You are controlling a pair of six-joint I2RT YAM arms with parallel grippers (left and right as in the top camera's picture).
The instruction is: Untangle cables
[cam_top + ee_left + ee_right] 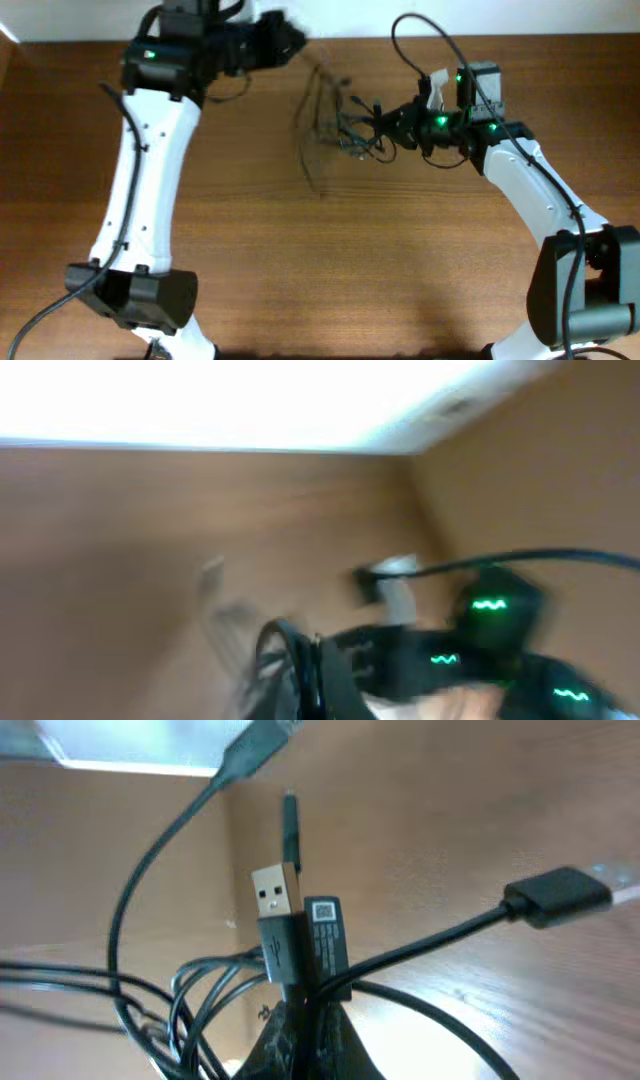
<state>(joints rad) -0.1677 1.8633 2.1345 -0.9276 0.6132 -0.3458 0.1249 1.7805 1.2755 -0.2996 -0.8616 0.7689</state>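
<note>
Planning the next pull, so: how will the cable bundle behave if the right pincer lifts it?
Probably floppy: the cables curve in loose loops. Likely light, being thin cords. Loops cross below the USB plug, so strands would probably drag along together from the right pincer.

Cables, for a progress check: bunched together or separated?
Bunched. In the right wrist view the cables and a USB plug cross in one clump at the right tool; overhead shows one tangle.

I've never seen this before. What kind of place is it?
Probably a robot lab: white robot arms over a brown wooden table, with tangled thin black cables between them.
</note>
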